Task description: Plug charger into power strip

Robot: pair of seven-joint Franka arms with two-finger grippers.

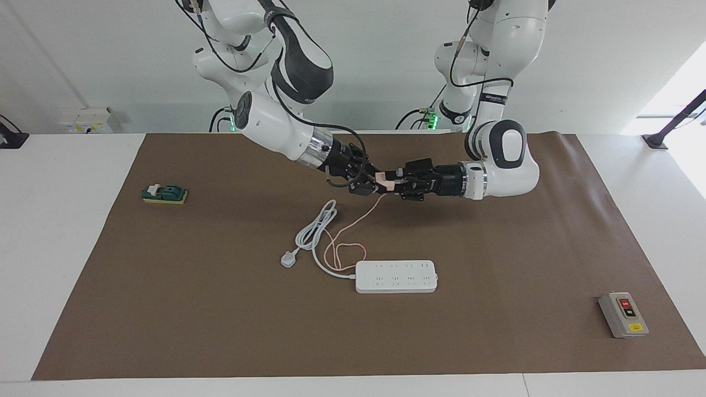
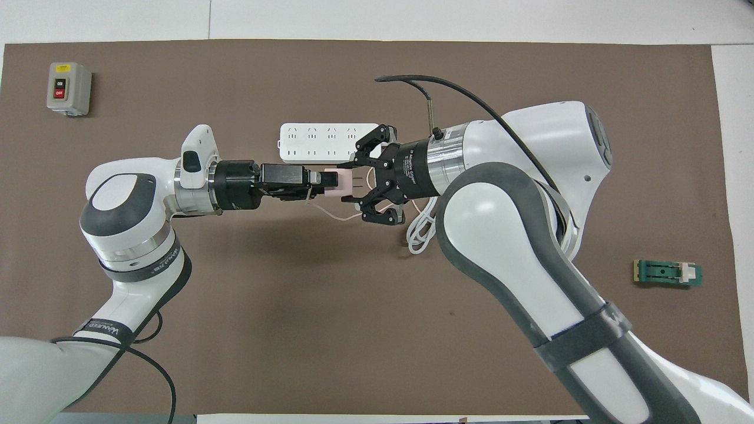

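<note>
Strip [image 1: 396, 276] lies flat mid-mat, its cord [image 1: 314, 234] coiled nearer the robots. Above the mat, both grippers meet at the charger [image 1: 388, 182]: left gripper [image 2: 318, 181] pinches it, right gripper [image 2: 364, 176] stands spread around it. Its cable [image 1: 353, 231] hangs to the mat.

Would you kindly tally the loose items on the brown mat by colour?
White: 1, the power strip
Pink: 1, the charger, held up between the two grippers
Grey: 1, the button box
Green: 1, the small block
Total: 4
</note>
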